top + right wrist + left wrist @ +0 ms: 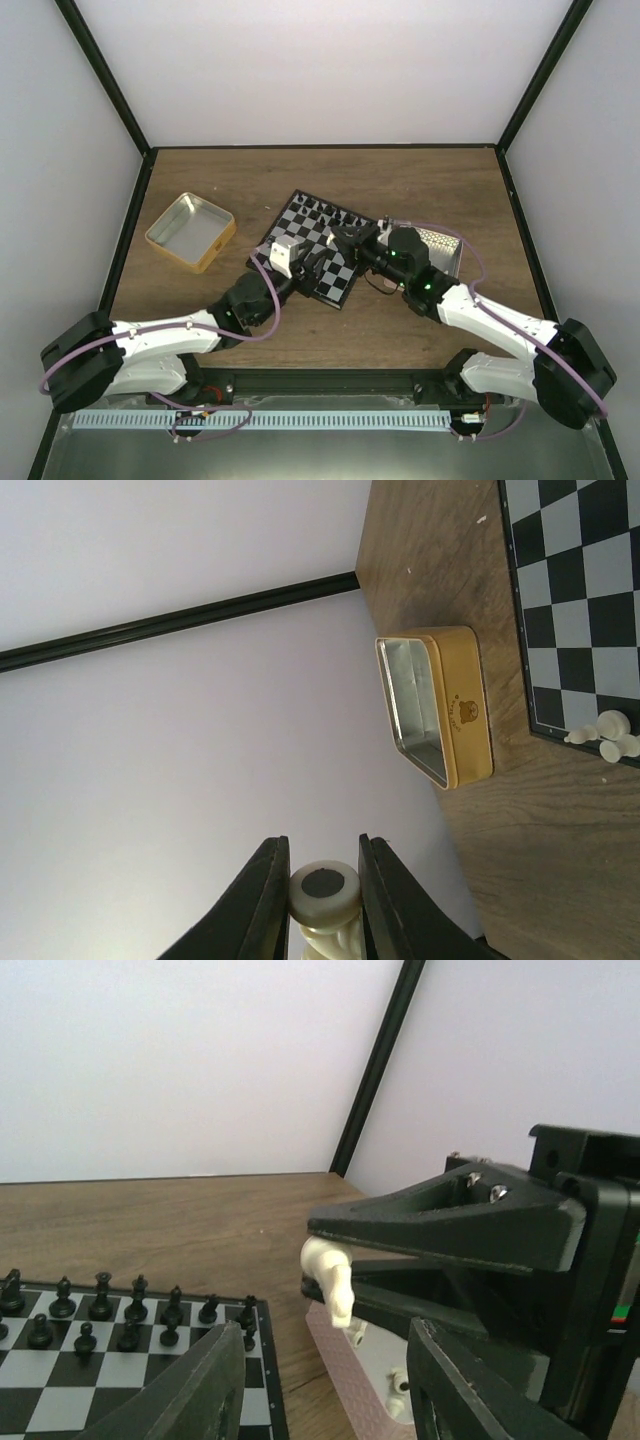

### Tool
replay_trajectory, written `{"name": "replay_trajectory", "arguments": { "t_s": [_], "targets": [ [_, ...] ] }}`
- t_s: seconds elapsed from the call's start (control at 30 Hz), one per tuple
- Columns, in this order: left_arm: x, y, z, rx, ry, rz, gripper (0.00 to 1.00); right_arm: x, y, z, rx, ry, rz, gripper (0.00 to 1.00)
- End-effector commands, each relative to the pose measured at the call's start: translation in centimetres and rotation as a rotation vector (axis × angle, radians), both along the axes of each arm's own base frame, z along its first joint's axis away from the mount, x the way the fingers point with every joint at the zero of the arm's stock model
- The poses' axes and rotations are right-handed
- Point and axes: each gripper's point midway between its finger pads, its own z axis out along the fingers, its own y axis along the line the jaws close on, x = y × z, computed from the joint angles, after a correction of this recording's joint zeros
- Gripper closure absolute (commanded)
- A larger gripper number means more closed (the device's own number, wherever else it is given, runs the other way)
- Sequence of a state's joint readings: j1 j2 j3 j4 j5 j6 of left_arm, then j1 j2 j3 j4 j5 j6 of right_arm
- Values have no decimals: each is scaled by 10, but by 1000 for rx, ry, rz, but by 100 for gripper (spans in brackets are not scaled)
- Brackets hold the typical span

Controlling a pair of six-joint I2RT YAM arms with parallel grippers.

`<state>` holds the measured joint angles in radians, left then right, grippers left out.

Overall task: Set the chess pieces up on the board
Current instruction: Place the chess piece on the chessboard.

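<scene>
Chess pieces in black (pixel 100 1305) stand in two rows along the far side of the board (pixel 300 222), which lies askew in the middle of the wooden table (pixel 420 180). A few white ones (pixel 605 738) sit at its rim. One cream-white piece (pixel 338 1285) is off the board altogether, pinched between the narrow jaws of the right gripper (pixel 322 868) and held up in the air over the board's right side. Just near of it the left gripper (pixel 328 1360) points that way, its jaws standing apart with nothing between them. Under the right arm lies a pink tray (pixel 335 1360) with more white bits in it, and well off to the left sits a yellow-sided tin (pixel 190 232).
</scene>
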<state>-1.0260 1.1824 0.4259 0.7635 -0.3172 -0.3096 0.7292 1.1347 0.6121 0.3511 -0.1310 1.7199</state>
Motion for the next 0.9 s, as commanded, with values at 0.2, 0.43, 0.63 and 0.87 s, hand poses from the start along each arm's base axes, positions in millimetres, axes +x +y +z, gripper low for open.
{"name": "replay_trajectory", "arguments": {
  "t_s": [0.2,0.43,0.63,0.87],
  "targets": [
    [-2,-2,23,-61,-84,-7,65,-5,16,28,89,-37,55,82],
    [2,-2,23,-57,-95,17,64,-11,18,37,134,-43,78,81],
    [2,-5,28,-58,-118,7,69,-14,19,39,153,-43,97,81],
    [0,-5,33,-61,-141,-3,71,-15,18,34,153,-34,100,81]
  ]
}}
